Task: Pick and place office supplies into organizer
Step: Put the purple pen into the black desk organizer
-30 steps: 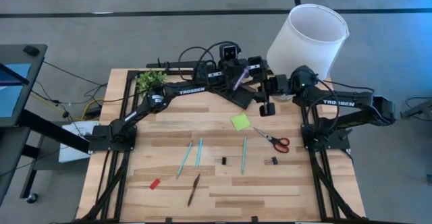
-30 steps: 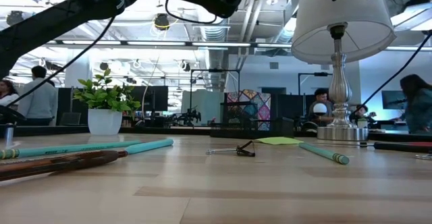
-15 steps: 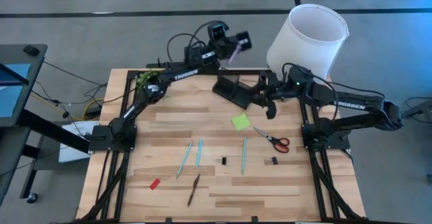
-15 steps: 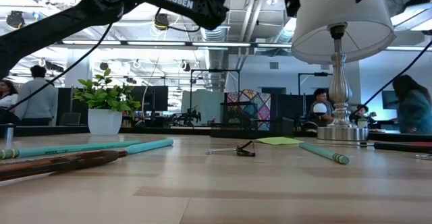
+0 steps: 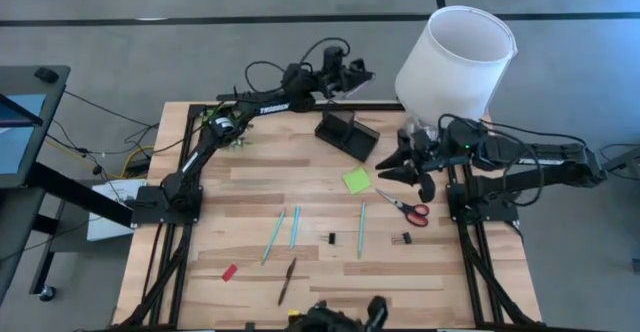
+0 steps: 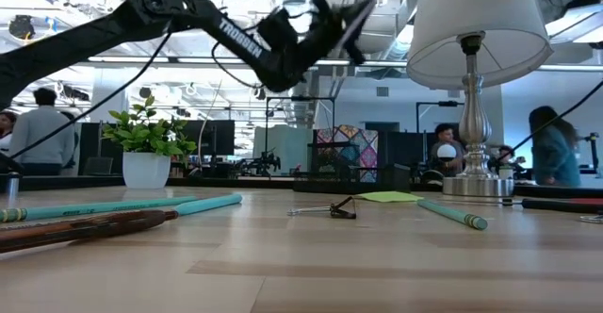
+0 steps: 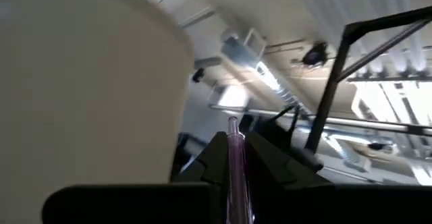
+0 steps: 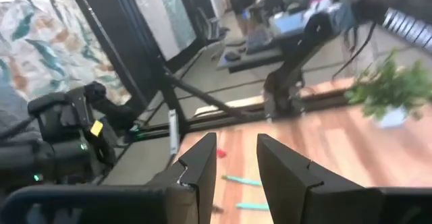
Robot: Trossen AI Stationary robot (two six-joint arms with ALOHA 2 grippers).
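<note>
Step in hand, as you can judge it: delivery of 1 pen to the organizer [image 5: 347,135]. Your left gripper [image 5: 347,75] is raised high above the table's far edge, beyond the organizer, with its fingers clamped on a pink pen [image 7: 236,163] — the left wrist view shows the shaft pinched between them, pointing past the lamp shade [image 5: 455,60].

Your right gripper [image 5: 404,158] hangs high between the organizer and the red-handled scissors [image 5: 404,207], fingers apart and holding nothing.

Next move: bring the left gripper back down over the taller pen compartment, tip the pen near upright, and release only once its end is inside the walls. The lamp stands close by, so keep the approach clear of it.

Organizer contents cannot be made out from above; no item visibly stands out of it.

On the table, not yet stowed:
- lime-green sticky-note pad [image 5: 356,180], just beside the organizer
- 3 teal or green pens [image 5: 273,236]
- brown pencil [image 5: 287,280]
- red eraser [image 5: 229,272]
- 2 black clips [image 5: 332,239]
</note>
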